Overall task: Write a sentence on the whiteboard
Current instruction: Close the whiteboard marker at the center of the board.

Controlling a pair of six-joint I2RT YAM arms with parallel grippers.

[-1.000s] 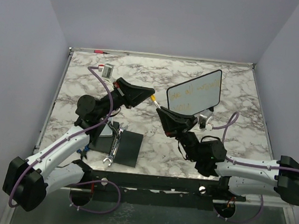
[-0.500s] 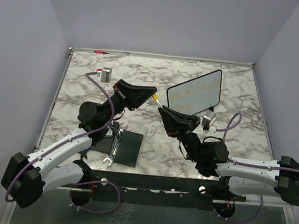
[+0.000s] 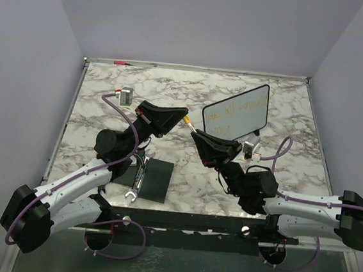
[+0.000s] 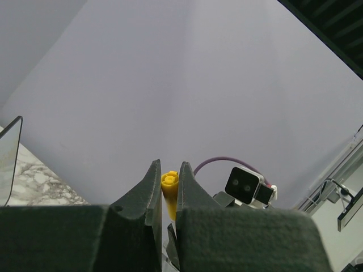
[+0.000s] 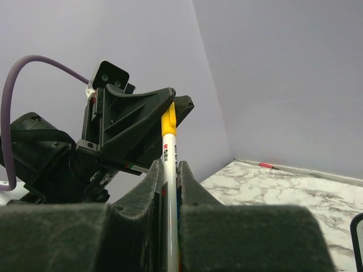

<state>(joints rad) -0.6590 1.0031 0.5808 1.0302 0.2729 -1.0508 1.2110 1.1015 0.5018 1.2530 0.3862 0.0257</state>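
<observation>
Top external view gives us both arms reaching toward each other over the middle of the marble table point(image 3: 300, 102). Our left gripper point(image 3: 182, 115) is clenched on a yellow cap point(image 3: 187, 120). Our right gripper point(image 3: 196, 135) is clenched on the white marker point(image 3: 192, 128). The two sets of fingertips stand just apart, with the marker bridging the gap between them.

From the left wrist we see the cap end-on, pinched between the two dark fingers. From the right wrist we see the marker rising between our fingers, its yellow end sitting inside the left jaws. We cannot tell whether the cap is seated on the marker or already loose.

We find the whiteboard point(image 3: 247, 120) propped up on the far right part of the table, just beyond the right gripper. The sentence point(image 3: 237, 109) runs across it in two faint yellow-orange lines, too thin for us to read.

Near the left arm lies a black pad point(image 3: 157, 178), with a wrench point(image 3: 137, 184) along its left edge.
</observation>
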